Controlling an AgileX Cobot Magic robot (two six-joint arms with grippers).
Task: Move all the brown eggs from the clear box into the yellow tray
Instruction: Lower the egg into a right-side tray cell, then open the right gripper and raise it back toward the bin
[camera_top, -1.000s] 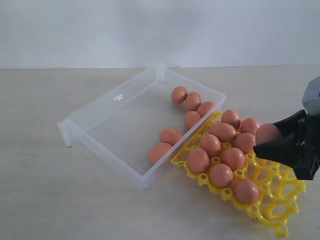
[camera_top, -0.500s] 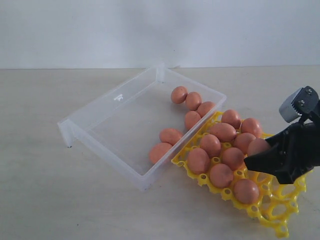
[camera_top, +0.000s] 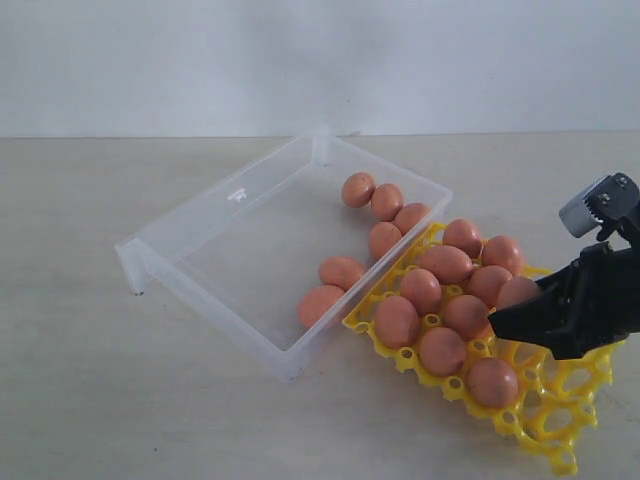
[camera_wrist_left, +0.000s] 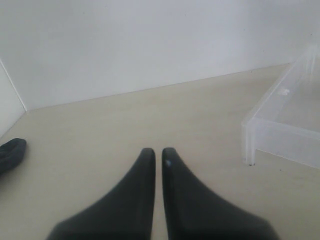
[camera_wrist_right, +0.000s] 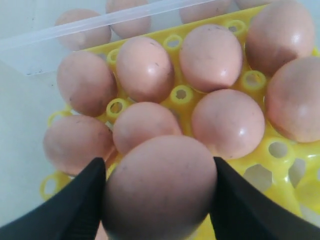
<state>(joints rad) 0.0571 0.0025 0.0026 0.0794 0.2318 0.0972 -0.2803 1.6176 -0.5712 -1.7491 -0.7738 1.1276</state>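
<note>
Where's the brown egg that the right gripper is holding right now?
In the exterior view the smooth orange-brown egg is on the right, clamped in the right gripper over the yellow plastic egg tray, beside the seated eggs.

Open cups lie only at the yellow tray's (camera_top: 545, 418) near right end, brown eggs (camera_top: 441, 351) filling the rows toward the clear box (camera_top: 225, 195), whose left half is bare while six eggs crowd its tray-side wall.

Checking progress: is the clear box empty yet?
Not empty: six brown eggs lie inside the clear box, along the wall nearest the yellow tray.
</note>
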